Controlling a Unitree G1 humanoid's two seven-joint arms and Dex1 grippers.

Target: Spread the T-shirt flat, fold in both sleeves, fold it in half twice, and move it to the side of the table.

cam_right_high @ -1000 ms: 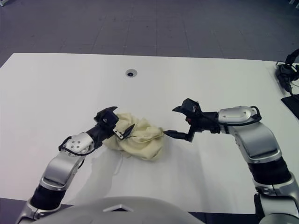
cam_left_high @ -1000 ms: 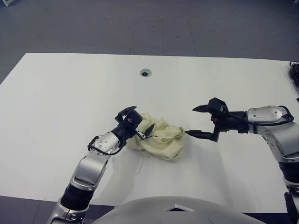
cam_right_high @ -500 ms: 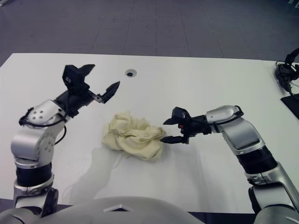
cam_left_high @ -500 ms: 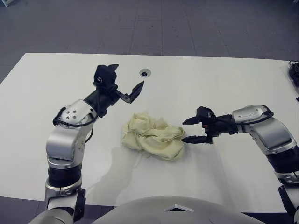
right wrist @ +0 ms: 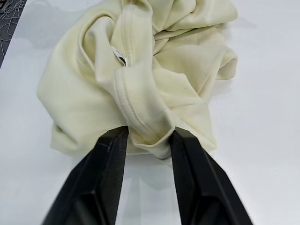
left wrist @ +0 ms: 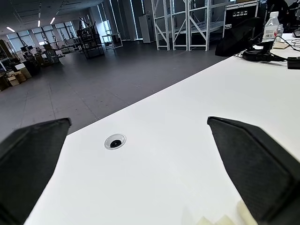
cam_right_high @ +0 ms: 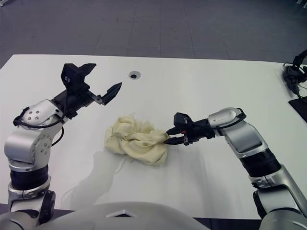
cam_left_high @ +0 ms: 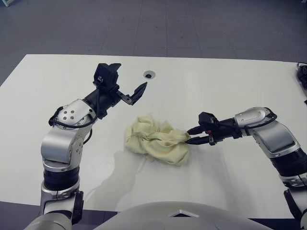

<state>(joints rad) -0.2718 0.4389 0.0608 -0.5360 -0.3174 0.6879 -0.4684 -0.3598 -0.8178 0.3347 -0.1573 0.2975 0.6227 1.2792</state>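
Note:
The pale yellow T-shirt (cam_left_high: 158, 141) lies crumpled in a heap at the middle of the white table (cam_left_high: 240, 86). My right gripper (cam_left_high: 192, 135) sits low at the heap's right edge. In the right wrist view its two black fingers (right wrist: 105, 159) press on either side of a rolled hem fold of the T-shirt (right wrist: 140, 84), so it is shut on that fold. My left gripper (cam_left_high: 131, 75) hangs open in the air above the table, behind and to the left of the shirt, with nothing between its fingers (left wrist: 253, 159).
A round cable hole (cam_left_high: 149, 74) sits in the table behind the shirt, also in the left wrist view as the cable hole (left wrist: 115, 141). Black gear and cables (cam_right_high: 293, 74) lie at the table's right edge. Bare table surrounds the shirt on all sides.
My left gripper moved away from the shirt's left side and rose up and back, staying open. My right gripper came in to the shirt's right edge and closed on a fold.

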